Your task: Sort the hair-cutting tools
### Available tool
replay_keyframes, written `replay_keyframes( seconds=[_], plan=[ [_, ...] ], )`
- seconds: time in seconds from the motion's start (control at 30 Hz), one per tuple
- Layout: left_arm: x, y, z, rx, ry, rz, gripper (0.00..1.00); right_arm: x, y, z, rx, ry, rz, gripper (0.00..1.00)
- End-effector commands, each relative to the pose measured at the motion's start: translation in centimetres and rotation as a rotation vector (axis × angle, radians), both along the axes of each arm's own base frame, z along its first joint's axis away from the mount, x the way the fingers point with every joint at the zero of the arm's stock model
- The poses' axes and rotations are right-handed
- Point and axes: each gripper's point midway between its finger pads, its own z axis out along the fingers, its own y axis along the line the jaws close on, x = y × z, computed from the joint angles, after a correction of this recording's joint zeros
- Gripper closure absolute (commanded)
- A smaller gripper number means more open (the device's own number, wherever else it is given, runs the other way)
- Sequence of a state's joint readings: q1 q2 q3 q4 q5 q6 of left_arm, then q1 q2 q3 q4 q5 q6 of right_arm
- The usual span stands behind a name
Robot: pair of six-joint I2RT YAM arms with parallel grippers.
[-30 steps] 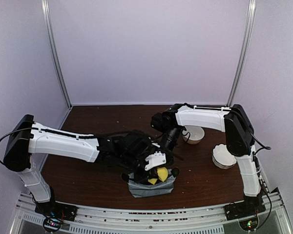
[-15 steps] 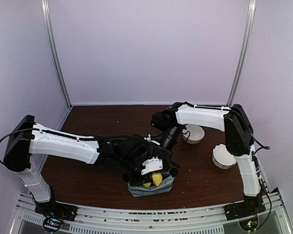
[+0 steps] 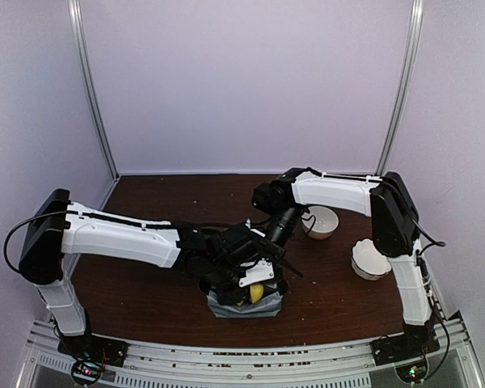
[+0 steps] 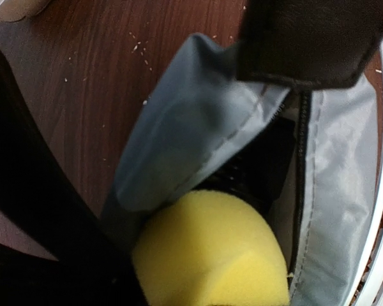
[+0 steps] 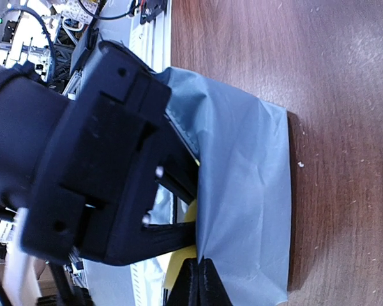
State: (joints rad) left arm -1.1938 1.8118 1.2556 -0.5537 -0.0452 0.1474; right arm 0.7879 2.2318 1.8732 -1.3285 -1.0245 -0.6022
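Currently on the packing step: put the things into the grey pouch (image 3: 244, 305), which sits at the near edge of the table (image 3: 145, 202), centre.

Right gripper (image 5: 198, 280) is pinched on the pouch's far lip, fabric drawn to a point. Left gripper (image 5: 193, 207) has its fingers spread in the mouth with a yellow foam block (image 4: 210, 255) between them. Can't tell whether they press on it.

Only tool-like thing visible is a black item (image 4: 258, 169) deep inside, behind the foam and beside the zip (image 4: 300, 159). Probably one of the hair-cutting tools, can't say which. No other tools in view.

How I'd do it:
- Right holds the lip taut, lifted slightly, so the mouth doesn't collapse.
- Left pushes the foam down into the pouch.
- Go in along the zip line and avoid snagging the near flap.
- Pull out slowly. The pouch is light and will likely drag.

White bowls (image 3: 322, 222) sit close together, far right.
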Motion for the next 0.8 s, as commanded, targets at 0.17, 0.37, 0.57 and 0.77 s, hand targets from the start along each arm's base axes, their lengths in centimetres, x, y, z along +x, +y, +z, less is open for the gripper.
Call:
replay_keyframes(
  seconds=[0.17,0.37,0.57,0.77],
  plan=[
    [-1.0,1.2,-1.9,0.083,0.069,0.032,1.00,2.4,0.2,2.1,0.044,0.048,-0.101,0.96],
    [0.0,1.3,-1.3,0.075,0.033,0.102,1.00,5.7,-4.1,3.2,-0.023,-0.126,-0.264,0.63],
    [0.2,1.0,-1.0,0.039,0.037,0.144,1.00,3.8,-7.9,3.3,-0.067,-0.169,-0.353,0.47],
    [0.2,0.4,-0.6,0.002,0.033,0.140,1.00,3.5,-7.5,2.5,-0.077,-0.117,-0.378,0.42]
  ],
)
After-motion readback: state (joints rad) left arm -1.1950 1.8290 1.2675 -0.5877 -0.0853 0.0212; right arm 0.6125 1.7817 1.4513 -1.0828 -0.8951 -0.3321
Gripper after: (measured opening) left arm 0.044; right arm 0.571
